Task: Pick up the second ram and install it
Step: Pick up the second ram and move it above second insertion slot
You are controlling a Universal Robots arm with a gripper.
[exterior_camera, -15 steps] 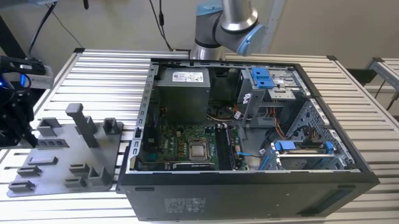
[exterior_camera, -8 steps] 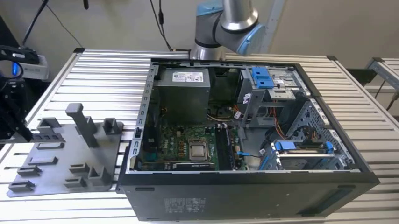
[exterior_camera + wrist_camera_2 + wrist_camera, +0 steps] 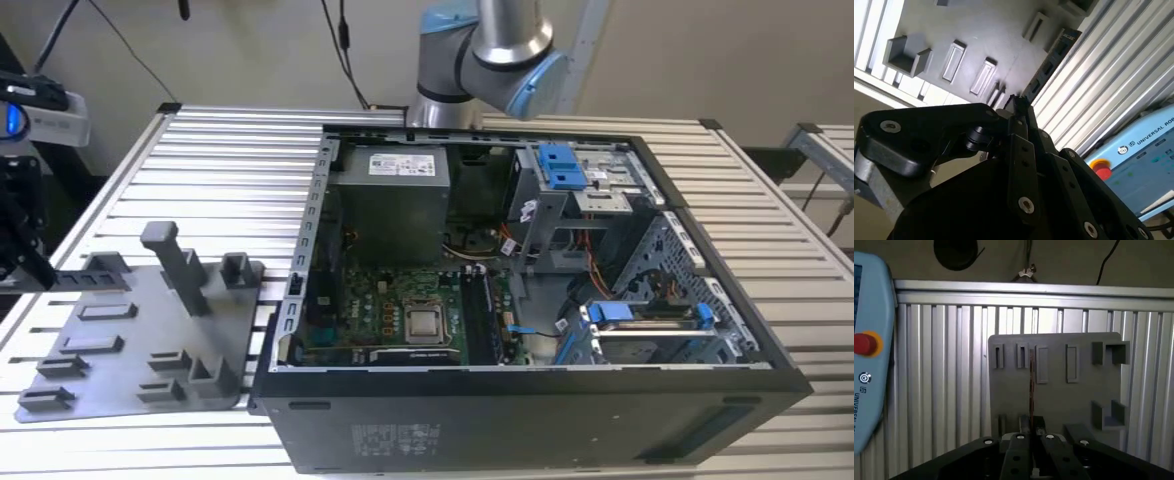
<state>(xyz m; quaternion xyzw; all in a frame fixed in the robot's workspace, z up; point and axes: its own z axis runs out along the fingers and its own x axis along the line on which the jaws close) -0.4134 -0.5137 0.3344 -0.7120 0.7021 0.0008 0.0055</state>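
Hand (image 3: 1030,432) was black, matte, with bolted link plates, and its fingers were closed tight on the second ram (image 3: 1030,385). In the first wrist view the ram was edge-on, a thin coppery-brown line sticking straight out from the fingertips over the holder plate (image 3: 1064,395). In the second wrist view the hand (image 3: 1016,102) gripped the same ram (image 3: 1051,55), which there read as a long, narrow, dark strip with a notched edge, angled out past the plate (image 3: 979,30) rim over the bench (image 3: 1114,65). I could not tell if the ram's far end touched the plate. The plate was flat grey plastic with raised rectangular slots and boxy posts. The bench (image 3: 944,365) was ribbed bright aluminium. Both wrist views caught a pale blue pendant (image 3: 869,365) with a round red button (image 3: 864,344); it sat beside the bench in the second wrist view (image 3: 1139,165). The exterior view gave what the wrist views lacked: an open black PC case (image 3: 534,410) lying on the bench (image 3: 227,170), a green motherboard (image 3: 387,310) with a square metal socket (image 3: 427,323), a grey sheet-metal power supply (image 3: 387,200) at the board's 12 o'clock, and blue plastic latches (image 3: 561,165). The holder plate (image 3: 120,340) lay at the case's 9 o'clock, just beside it, and the silver-and-blue arm (image 3: 487,50) rose at the case's 12 o'clock.
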